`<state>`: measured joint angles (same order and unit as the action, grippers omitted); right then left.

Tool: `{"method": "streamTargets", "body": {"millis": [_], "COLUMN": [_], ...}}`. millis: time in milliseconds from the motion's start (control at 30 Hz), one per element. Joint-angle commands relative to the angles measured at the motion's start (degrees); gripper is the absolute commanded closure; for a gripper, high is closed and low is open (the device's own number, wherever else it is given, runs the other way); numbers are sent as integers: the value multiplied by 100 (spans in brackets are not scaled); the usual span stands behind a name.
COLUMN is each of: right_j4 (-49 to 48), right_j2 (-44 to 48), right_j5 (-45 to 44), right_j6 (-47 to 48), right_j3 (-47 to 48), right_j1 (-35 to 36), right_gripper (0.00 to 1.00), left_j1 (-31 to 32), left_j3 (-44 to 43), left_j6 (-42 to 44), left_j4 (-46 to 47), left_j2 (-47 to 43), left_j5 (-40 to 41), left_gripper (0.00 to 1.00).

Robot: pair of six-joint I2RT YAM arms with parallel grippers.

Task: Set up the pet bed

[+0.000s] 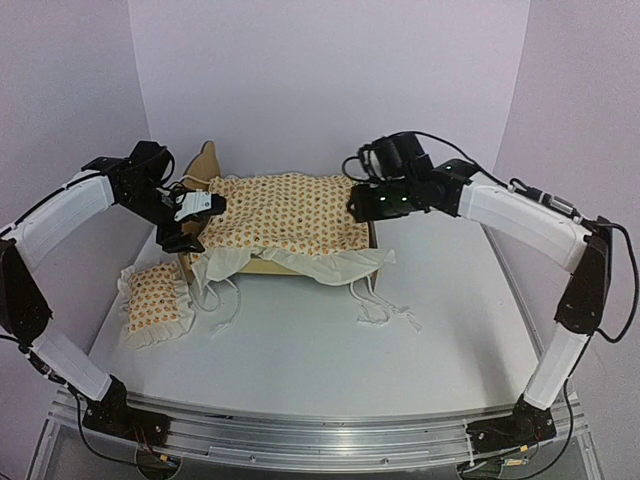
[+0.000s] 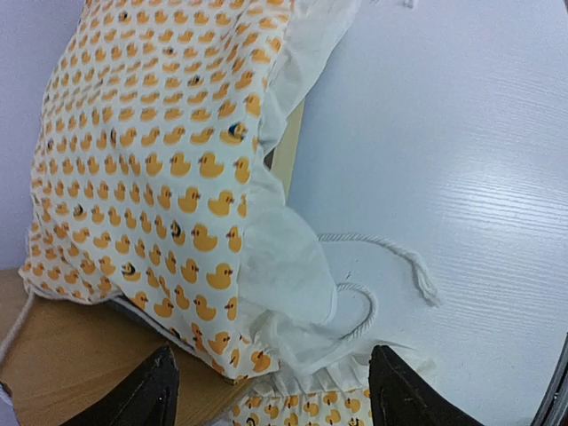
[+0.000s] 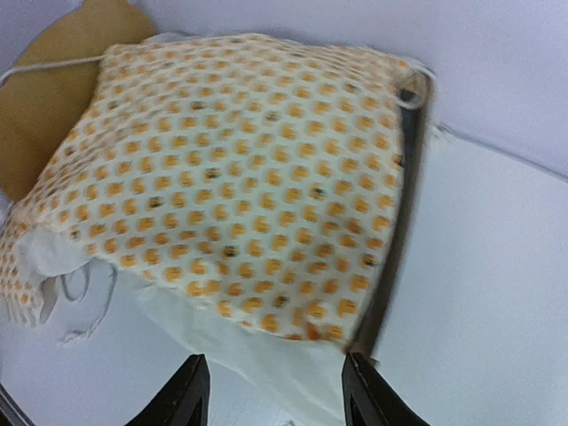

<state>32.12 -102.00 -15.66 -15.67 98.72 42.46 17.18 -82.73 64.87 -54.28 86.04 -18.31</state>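
The white table (image 1: 300, 350) carries the wooden bed (image 1: 206, 160) towards its far side. The duck-print cover (image 1: 285, 215) is draped over the bed and sags off the near edge. The pillow (image 1: 155, 298) lies on the table just left of the bed. Loose strings (image 1: 385, 312) trail beside it. The left gripper (image 2: 273, 364) and right gripper (image 3: 275, 382) hang at the bed's ends, jaws apart, holding nothing. On a reach for the pillow, a finger could snag a string or frill and drag the cover off, or knock the frame askew.

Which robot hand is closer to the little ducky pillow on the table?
Left. The left hand hovers by the headboard, just behind the pillow. The right hand is over the other end of the blanket, much farther away.
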Motion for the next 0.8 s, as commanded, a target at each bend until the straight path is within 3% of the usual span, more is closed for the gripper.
{"method": "streamTargets", "body": {"millis": [0, 67, 167, 233, 400, 567, 767], "right_j4": [-654, -973, -1111, -1135, -1172, -1208, -1243], "right_j2": [-884, -1202, -1692, -2032, -2440, -2647, -2757], "right_j5": [409, 767, 752, 676, -35, -349, -533], "right_j6": [1093, 901, 735, 657, 589, 634, 633], "right_j3": [468, 588, 848, 1042, 1193, 1118, 1113], "right_j1": [917, 1014, 1111, 1161, 1207, 1198, 1144], "right_gripper": [50, 49, 49, 48, 56, 59, 81], "left_j1": [295, 296, 417, 833, 1253, 1253, 1256], "left_j3": [-17, 231, 513, 832, 1850, 2139, 2087], "left_j6": [330, 251, 281, -11, 93, 231, 174], "left_j4": [-193, 177, 458, 1142, 2826, 3662, 4122], "left_j2": [-270, -274, -378, -437, -411, -14, 458], "left_j5": [-411, 145, 200, 436, 1257, 1694, 2191], "left_gripper": [28, 29, 28, 27, 27, 28, 43]}}
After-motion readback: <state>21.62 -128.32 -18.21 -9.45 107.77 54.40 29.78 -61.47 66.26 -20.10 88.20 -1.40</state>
